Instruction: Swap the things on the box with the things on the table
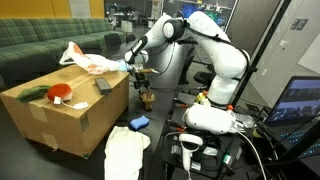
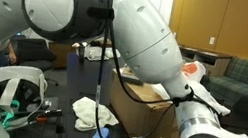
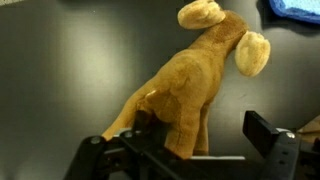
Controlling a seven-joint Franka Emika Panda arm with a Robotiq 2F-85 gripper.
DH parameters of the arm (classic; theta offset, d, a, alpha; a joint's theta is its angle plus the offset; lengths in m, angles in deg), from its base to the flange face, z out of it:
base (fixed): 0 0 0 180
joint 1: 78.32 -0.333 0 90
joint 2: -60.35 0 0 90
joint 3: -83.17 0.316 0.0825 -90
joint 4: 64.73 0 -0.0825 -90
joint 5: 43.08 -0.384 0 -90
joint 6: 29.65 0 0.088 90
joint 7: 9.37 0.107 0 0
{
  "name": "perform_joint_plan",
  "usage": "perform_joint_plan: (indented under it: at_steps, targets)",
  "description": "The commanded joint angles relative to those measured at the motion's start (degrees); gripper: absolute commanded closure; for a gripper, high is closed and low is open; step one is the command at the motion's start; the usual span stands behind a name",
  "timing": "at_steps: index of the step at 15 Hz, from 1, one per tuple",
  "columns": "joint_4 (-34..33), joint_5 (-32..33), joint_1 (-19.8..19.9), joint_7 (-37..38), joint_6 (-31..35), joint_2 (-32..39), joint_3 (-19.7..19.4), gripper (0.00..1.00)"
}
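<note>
A tan plush animal (image 3: pixel 190 85) stands upright on the black table (image 3: pixel 60 70). My gripper (image 3: pixel 200 135) is open and low around its hind part, the left finger (image 3: pixel 140 125) touching or nearly touching its body, the right finger (image 3: pixel 262 130) well apart from it. In an exterior view the gripper (image 1: pixel 143 82) hangs just above the toy (image 1: pixel 147 98), beside the brown cardboard box (image 1: pixel 60 120). On the box lie a green thing (image 1: pixel 33 92), a red thing (image 1: pixel 62 92), a grey object (image 1: pixel 103 86) and a white and orange bag (image 1: pixel 85 60).
A blue sponge (image 1: pixel 139 122) and a white cloth (image 1: pixel 127 150) lie on the table in front of the box; both also show as the blue sponge (image 2: pixel 102 136) and white cloth (image 2: pixel 89 111). The robot base (image 1: pixel 210 120) and cables stand close by. A green sofa (image 1: pixel 40 45) is behind the box.
</note>
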Motion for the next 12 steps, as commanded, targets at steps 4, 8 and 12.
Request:
perform_joint_plan:
  at_steps: [4,8,12]
  targets:
    - [-0.3,0.1,-0.5,-0.7,-6.7,0.1,-1.6,0.00]
    - [-3.6,2.9,-2.3,-0.2,-12.7,1.9,-2.3,0.00]
    - [-6.5,6.8,-4.6,-0.6,-18.1,3.9,-2.4,0.00]
